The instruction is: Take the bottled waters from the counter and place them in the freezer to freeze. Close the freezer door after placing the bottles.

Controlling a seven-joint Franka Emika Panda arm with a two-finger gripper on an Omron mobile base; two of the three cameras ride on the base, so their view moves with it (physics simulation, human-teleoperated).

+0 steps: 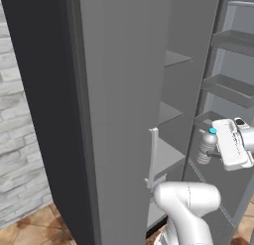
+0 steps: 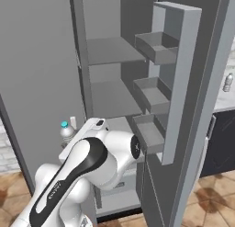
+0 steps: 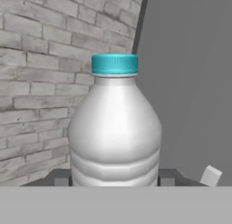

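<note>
1. The white two-finger gripper (image 1: pixel 214 151) is clamped onto a small clear ribbed plastic water bottle with a teal-blue cap (image 1: pixel 207 147). In the hand view that bottle (image 3: pixel 114 128) stands upright, with a dark finger tip (image 3: pixel 60 177) hugging each side down low.
2. The held bottle is up in the air in front of the open freezer section, the narrow matte grey compartment with grey shelves (image 1: pixel 171 112). From the left base view it sits roughly at the height of the lower shelves, just off the front edge of the compartment. I can't tell if it's touching anything other than the fingers.
3. From the right base view you just catch the bottle (image 2: pixel 67 132) peeking out behind the arm's white and dark elbow, with the shut grey fridge door behind it.
4. The freezer door, a tall flat grey panel with door bins (image 2: pixel 176 79), is swung wide open toward the right.
5. The wider grey fridge door with a slim vertical silver handle (image 1: pixel 153 157) is shut.
6. The second clear bottle (image 2: pixel 227 82) stands upright on the white marble counter (image 2: pixel 222 101), far right, well apart from the arm.
7. Pale brick wall (image 3: pixel 50 73) behind the bottle in the hand view.
</note>
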